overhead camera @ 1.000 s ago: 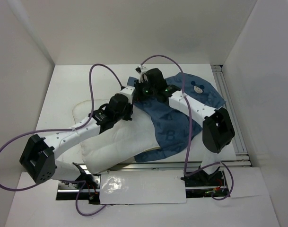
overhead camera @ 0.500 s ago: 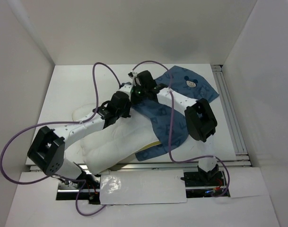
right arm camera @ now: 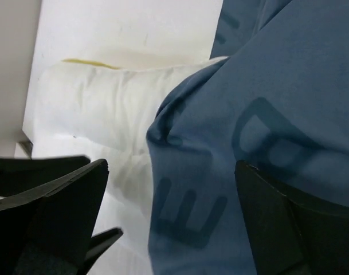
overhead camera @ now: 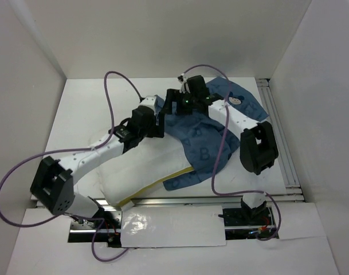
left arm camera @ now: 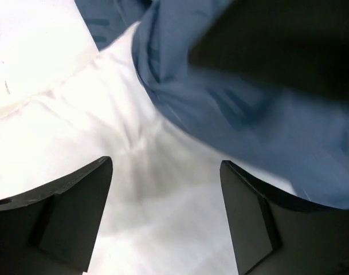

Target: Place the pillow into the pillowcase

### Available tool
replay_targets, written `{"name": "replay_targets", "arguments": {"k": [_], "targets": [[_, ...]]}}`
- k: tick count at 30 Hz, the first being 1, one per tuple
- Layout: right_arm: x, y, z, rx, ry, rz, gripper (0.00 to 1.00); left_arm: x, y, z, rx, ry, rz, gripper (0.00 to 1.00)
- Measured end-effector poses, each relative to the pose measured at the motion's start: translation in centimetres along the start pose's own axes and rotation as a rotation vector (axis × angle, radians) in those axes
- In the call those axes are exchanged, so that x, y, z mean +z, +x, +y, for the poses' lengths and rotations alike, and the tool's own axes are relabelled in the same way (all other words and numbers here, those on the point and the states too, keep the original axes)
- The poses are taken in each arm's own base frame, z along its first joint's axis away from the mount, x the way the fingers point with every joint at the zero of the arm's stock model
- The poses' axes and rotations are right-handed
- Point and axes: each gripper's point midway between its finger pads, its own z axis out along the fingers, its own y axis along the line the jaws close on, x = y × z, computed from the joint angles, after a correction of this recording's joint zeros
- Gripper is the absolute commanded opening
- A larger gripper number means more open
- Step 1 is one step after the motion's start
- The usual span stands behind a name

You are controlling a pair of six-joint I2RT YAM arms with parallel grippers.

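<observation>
The white pillow [overhead camera: 142,169] lies on the table with its pale yellow trim toward the front. The blue pillowcase [overhead camera: 206,146] covers its right end and spreads to the back right. Both grippers hover over the pillowcase's edge on the pillow, close together. My left gripper [overhead camera: 163,117] is open, with bare pillow [left arm camera: 163,172] between its fingers and the pillowcase [left arm camera: 248,126] just beyond. My right gripper [overhead camera: 173,106] is open too, above the lettered pillowcase [right arm camera: 260,126] where it meets the pillow [right arm camera: 100,103]. Neither holds anything.
White walls enclose the table on three sides. An aluminium rail [overhead camera: 277,132] runs along the right side and another [overhead camera: 180,200] along the front edge. Purple cables [overhead camera: 114,86] loop above both arms. A white sheet [overhead camera: 174,226] lies between the arm bases.
Both grippers were shut at the pillowcase's edge and have opened, letting it go. The right arm has drawn back to the right. The pillowcase lies no further over the pillow than before.
</observation>
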Motion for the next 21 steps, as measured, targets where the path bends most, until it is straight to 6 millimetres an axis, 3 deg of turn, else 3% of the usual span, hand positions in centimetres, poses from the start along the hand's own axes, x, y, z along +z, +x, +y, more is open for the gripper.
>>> {"name": "replay_targets", "arguments": {"k": [1, 5, 8, 10, 13, 16, 19, 20, 21], "targets": [[-0.8, -0.6, 0.1, -0.003, 0.003, -0.021, 1.00, -1.0, 0.1, -0.3, 0.013, 0.008, -0.013, 1.00], [-5.6, -2.6, 1.4, -0.025, 0.031, -0.110, 1.00, -5.5, 2.1, -1.9, 0.069, 0.065, -0.029, 1.00], [-9.3, -2.7, 1.8, -0.042, 0.077, -0.173, 1.00, -8.0, 5.2, -3.5, 0.136, 0.116, -0.007, 1.00], [-11.7, -1.2, 1.2, -0.040, 0.135, -0.200, 1.00, -9.0, 8.7, -4.3, 0.196, 0.133, 0.049, 1.00], [-14.5, 3.0, -0.8, -0.009, 0.230, -0.178, 1.00, -10.0, 14.1, -4.6, 0.317, 0.122, 0.154, 1.00], [-16.3, 7.3, -2.9, 0.027, 0.315, -0.114, 1.00, -9.8, 17.0, -4.2, 0.391, 0.075, 0.216, 1.00], [-18.0, 10.9, -4.3, 0.048, 0.386, -0.048, 0.98, -8.7, 17.9, -3.8, 0.410, 0.003, 0.244, 0.66], [-18.6, 11.9, -4.5, 0.051, 0.404, -0.031, 0.96, -8.2, 18.0, -3.7, 0.415, -0.029, 0.246, 0.18], [-19.2, 12.6, -4.6, 0.051, 0.415, -0.021, 0.96, -7.8, 18.1, -3.6, 0.417, -0.058, 0.247, 0.01]]}}
